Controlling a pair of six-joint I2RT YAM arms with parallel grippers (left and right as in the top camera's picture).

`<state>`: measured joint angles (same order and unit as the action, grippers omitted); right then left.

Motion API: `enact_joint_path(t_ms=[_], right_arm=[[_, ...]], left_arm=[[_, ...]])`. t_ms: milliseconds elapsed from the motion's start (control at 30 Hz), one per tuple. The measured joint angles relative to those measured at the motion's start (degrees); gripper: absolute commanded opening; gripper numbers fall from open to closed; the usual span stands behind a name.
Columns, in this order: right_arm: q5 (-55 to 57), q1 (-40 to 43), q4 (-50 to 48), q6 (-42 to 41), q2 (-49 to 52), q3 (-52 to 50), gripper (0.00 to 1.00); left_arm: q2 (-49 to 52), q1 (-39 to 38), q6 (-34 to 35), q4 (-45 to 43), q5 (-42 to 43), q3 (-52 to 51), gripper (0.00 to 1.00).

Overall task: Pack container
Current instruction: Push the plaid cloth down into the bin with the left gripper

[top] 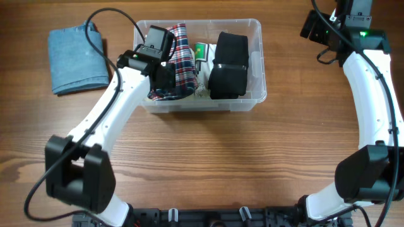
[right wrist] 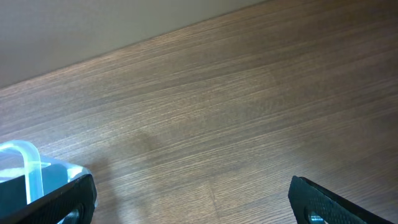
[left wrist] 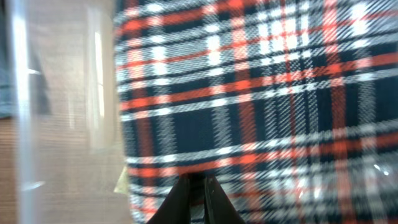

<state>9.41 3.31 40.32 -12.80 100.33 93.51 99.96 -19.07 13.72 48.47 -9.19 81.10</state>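
The clear container (top: 261,57) stands at the back middle of the table. Inside it are a red, white and navy plaid garment (top: 182,47) on the left and a folded black garment (top: 228,66) on the right. My left gripper (top: 165,77) reaches down into the container's left part. In the left wrist view its jaws (left wrist: 198,188) are shut on a fold of the plaid garment (left wrist: 261,93), beside the clear wall (left wrist: 62,93). My right gripper (right wrist: 193,199) hangs open over bare wood at the back right, with a container corner (right wrist: 25,168) at its left.
A folded blue garment (top: 77,58) lies on the table to the left of the container. A small green and white item (top: 202,53) sits between the two garments in the container. The right arm (top: 372,94) stands along the right edge.
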Motion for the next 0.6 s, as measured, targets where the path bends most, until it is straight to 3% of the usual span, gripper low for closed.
enact_joint_path(t_ms=[100, 300, 600], right_arm=[[0.0, 0.0, 0.0, 0.0, 0.0, 0.0, 1.0], [0.0, 0.0, 0.0, 0.0, 0.0, 0.0, 1.0], [0.0, 0.0, 0.0, 0.0, 0.0, 0.0, 1.0]], left_arm=[[-2.9, -0.4, 0.3, -1.9, 2.6, 1.6, 0.1], [-7.0, -5.1, 4.2, -14.7, 18.6, 3.5, 0.13], [5.4, -9.3, 9.3, -18.8, 22.2, 3.6, 0.11]])
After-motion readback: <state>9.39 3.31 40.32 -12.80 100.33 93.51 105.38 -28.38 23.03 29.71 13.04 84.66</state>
